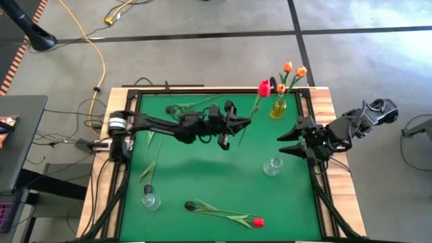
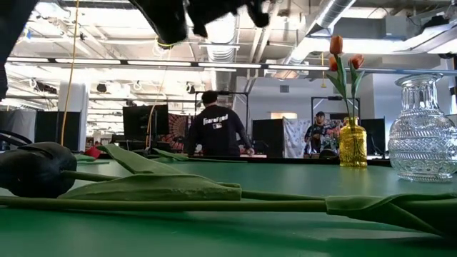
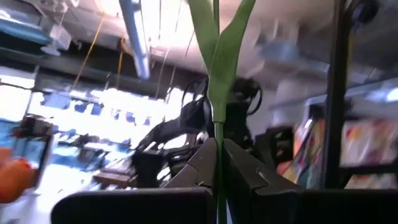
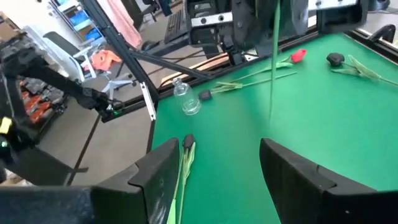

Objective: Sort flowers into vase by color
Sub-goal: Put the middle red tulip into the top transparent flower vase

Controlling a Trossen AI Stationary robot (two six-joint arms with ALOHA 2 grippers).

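My left gripper [image 1: 240, 123] is raised over the middle of the green table [image 1: 202, 169], shut on a red tulip [image 1: 263, 88] whose head stands beside the yellow vase [image 1: 278, 108]. That vase holds orange tulips [image 1: 289, 68]. My right gripper [image 1: 289, 143] waits open at the table's right edge with nothing between its fingers. A dark-headed tulip [image 1: 191, 204] and a red one [image 1: 257, 221] lie on their sides near the front edge. Three more flowers [image 1: 147, 172] [image 1: 182, 108] lie at the left and back left. My left gripper pinches the red tulip's thin green stem [image 3: 217, 134] between its two fingers, just below the leaves [image 3: 217, 56]. The fingers lie across the stem. The flower is lifted clear and stands roughly upright, head up, and its lower stem [image 4: 272, 74] hangs free above the table.
One clear glass vase [image 1: 272, 165] stands right of centre, in front of the right gripper. Another [image 1: 150, 200] stands at the front left. A raised black frame [image 1: 324, 101] borders the table. People stand in the room beyond the far edge [image 2: 218, 132].
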